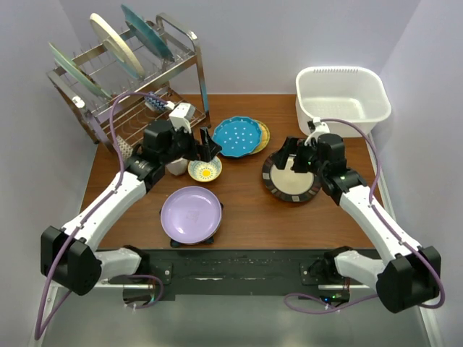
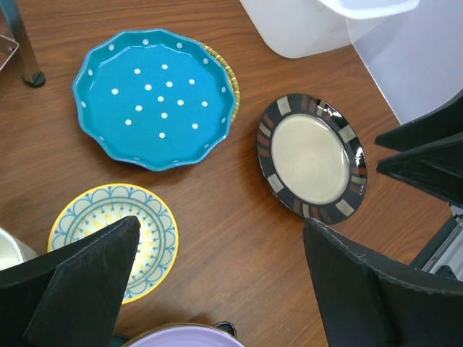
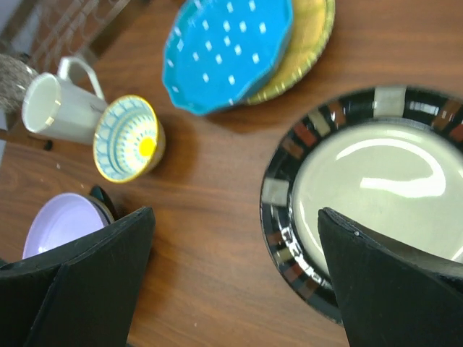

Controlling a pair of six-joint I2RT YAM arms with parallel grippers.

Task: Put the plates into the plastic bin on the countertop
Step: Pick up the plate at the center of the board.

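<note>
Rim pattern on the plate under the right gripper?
Plate: dark rim, beige and brown blocks; clearest in right wrist view.

I can read no writing, label, brand or number in any of my views. The blue dotted plate [image 1: 239,136] carries only white dots, and the plastic bin [image 1: 376,108] is plain white.

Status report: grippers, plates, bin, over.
Left gripper open, near small bowl. Right gripper open over brown-rimmed plate. Bin holds no plates. Nothing blocking.
</note>
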